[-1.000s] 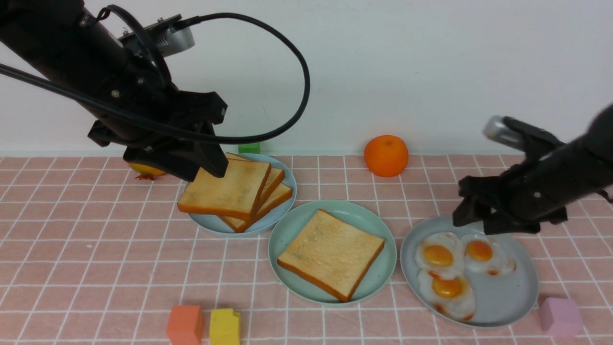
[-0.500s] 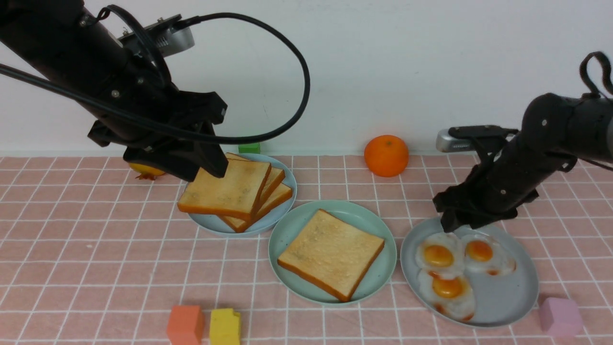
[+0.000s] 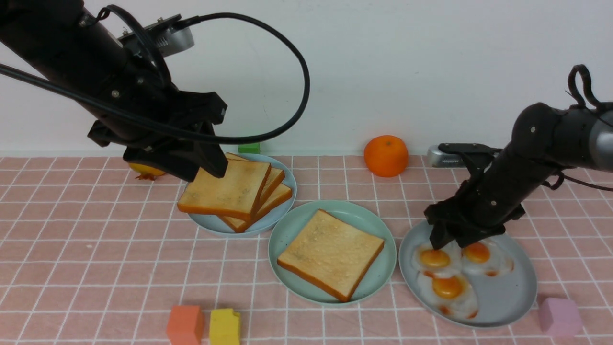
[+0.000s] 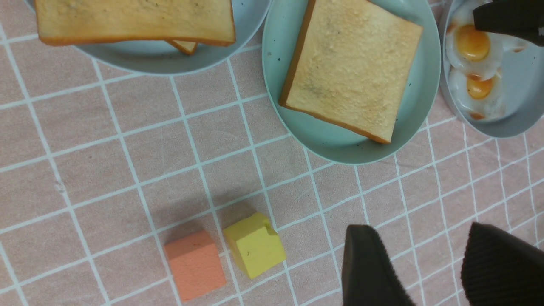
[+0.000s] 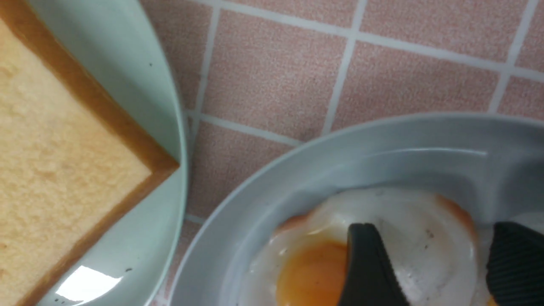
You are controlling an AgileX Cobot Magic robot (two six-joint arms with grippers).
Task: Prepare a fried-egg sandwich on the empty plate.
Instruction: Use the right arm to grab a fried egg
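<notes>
The plate (image 3: 287, 230) (image 4: 331, 144) (image 5: 127, 85), mint green, lies mid-table with one toast slice (image 3: 330, 254) (image 4: 348, 72) (image 5: 51, 170) on it. To its right, a grey-blue plate (image 3: 507, 297) (image 5: 340, 161) carries three fried eggs (image 3: 448, 287). My right gripper (image 3: 445, 239) (image 5: 429, 242) is down on the far left egg (image 3: 433, 258) (image 5: 382, 204), open, one finger beside the yolk and the egg white between its jaws. My left gripper (image 3: 206, 165) (image 4: 420, 229) hangs open and empty above the toast stack (image 3: 225, 191).
The toast stack rests on a pale blue plate (image 3: 287, 191) at the back left. An orange (image 3: 386, 155) sits by the wall, with a green block (image 3: 249, 147) behind the stack. Orange (image 3: 184, 325) and yellow (image 3: 224, 327) blocks lie near the front edge, a pink block (image 3: 560, 316) at the front right.
My right arm has swung left and come down onto the egg plate, its jaws now around the far left egg. The eggs have shifted slightly. The left arm has stayed still.
</notes>
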